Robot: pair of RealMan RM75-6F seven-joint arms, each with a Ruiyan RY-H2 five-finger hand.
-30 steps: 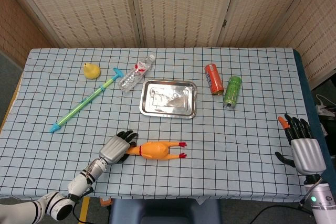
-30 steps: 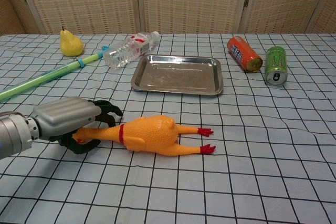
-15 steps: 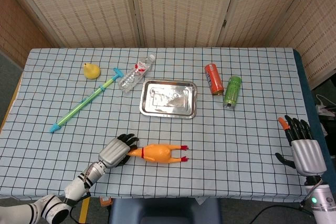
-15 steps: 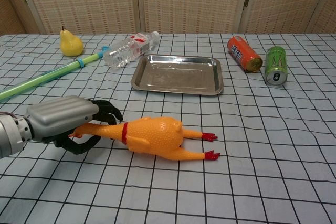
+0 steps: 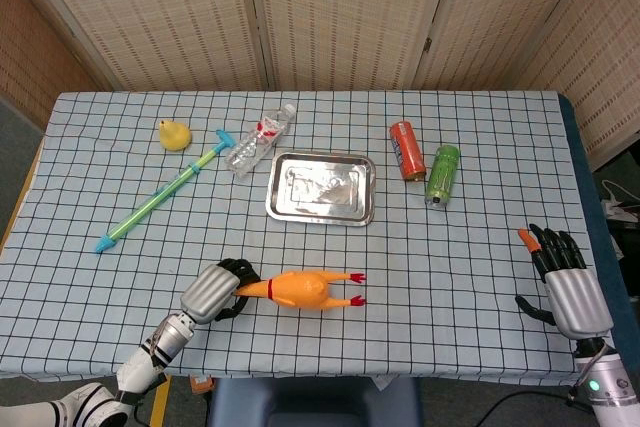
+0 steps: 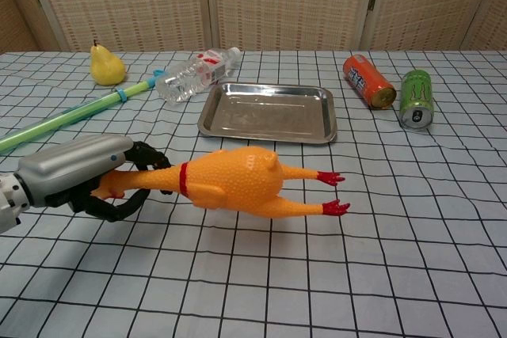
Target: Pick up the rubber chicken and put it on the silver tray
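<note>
Lifted since last frame: rubber chicken [image 6: 235, 181] off the cloth, my left hand [image 6: 75, 175] gripping its neck. Right hand [image 5: 566, 277] starting to move left, fingers apart. Silver tray [image 6: 268, 133] beyond.

Bright, even indoor light; sharp frames, soft shadows, faint tray [image 6: 268, 113] glare.

left hand [image 5: 212, 292] grips rubber chicken [image 5: 300, 290] by neck | silver tray [image 5: 321, 188] beyond | right hand [image 5: 562, 279] fingers spread
</note>
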